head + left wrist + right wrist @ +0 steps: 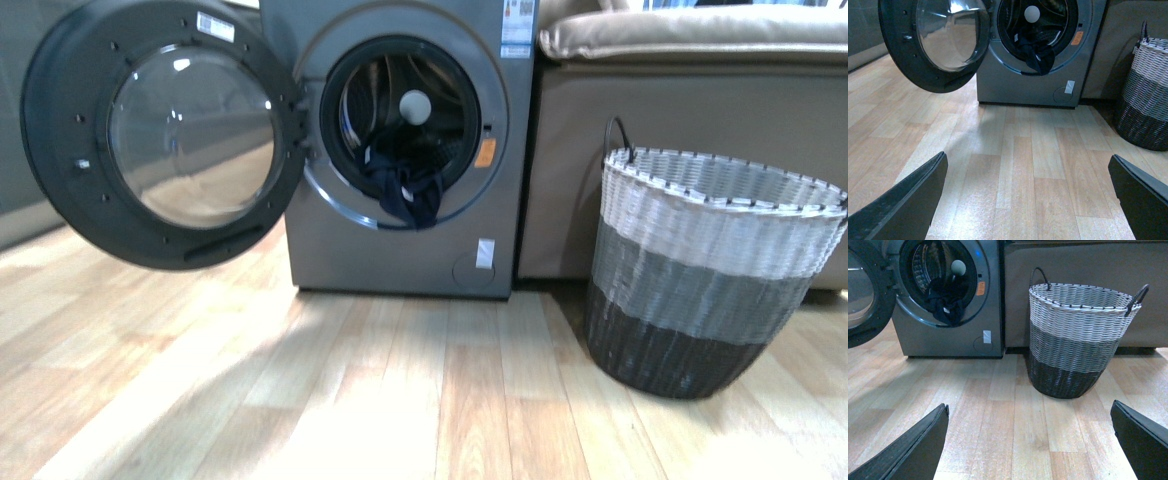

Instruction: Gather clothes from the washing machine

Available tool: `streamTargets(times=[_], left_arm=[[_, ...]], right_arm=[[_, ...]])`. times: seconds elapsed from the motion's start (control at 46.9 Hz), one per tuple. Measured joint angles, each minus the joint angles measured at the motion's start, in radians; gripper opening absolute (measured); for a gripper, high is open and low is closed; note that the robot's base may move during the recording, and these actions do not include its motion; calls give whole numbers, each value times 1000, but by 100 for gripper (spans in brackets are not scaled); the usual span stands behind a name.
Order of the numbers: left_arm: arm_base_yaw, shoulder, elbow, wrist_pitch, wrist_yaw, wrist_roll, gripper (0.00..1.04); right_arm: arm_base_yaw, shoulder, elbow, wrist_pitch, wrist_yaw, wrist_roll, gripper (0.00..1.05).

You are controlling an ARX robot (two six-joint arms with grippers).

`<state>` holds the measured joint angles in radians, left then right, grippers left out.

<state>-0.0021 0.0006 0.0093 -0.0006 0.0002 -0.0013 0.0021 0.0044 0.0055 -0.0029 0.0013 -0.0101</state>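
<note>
The left end effector [1028, 157] hangs low over a pale wood-plank floor [400, 400], its two dark fingers [908, 205] spread wide with nothing between them. Well ahead of it stands the grey washing machine [400, 250], its round glass door [160, 130] swung fully open to the robot's left. The clothes [405, 190], a dark navy garment, lie bunched at the bottom of the drum's mouth, spilling over the door seal and hanging a little way down the machine's front, far beyond either end effector's reach. A pale round object [415, 105] shows deeper inside the shiny drum [923, 267]. The right end effector [1029, 405] is likewise spread apart and holds nothing. Ahead of it, and nearer than the machine, sits a woven basket [710, 270] banded white, grey and black, with dark handles, standing upright on the floor in front of a tan sofa [690, 40]. An orange sticker [485, 152] marks the machine's face beside the opening, and a small white label [485, 253] sits lower down. Neither arm appears in the front view.
</note>
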Motion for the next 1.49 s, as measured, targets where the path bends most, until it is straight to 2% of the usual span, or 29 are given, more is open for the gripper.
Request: streamTargets(times=[1.494], left_arm=[[0,0,0,0,0,0,98]], right_arm=[[0,0,0,0,0,0,97]])
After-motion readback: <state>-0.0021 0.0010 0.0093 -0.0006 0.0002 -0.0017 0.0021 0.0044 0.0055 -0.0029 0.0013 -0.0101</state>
